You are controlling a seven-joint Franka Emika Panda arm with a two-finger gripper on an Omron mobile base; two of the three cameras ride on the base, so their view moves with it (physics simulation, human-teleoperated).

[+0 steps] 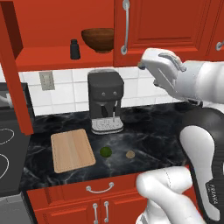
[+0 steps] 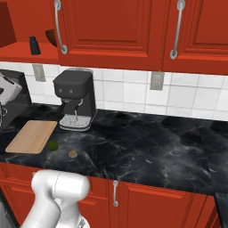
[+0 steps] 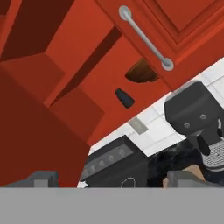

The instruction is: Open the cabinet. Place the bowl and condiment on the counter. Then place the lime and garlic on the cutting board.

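The red wall cabinet has its left door swung open and its right door closed. On its shelf stand the dark brown bowl and, left of it, the small dark condiment. The hand view shows the condiment and the bowl, half hidden behind the closed door. On the black counter lie the cutting board, the lime and the garlic, both off the board. My gripper hovers in front of the closed door, right of the bowl, open and empty.
A dark coffee machine stands on the counter under the shelf, behind the lime. The stove lies left of the board. The closed door's long handle is just left of my hand. Lower cabinets run under the counter.
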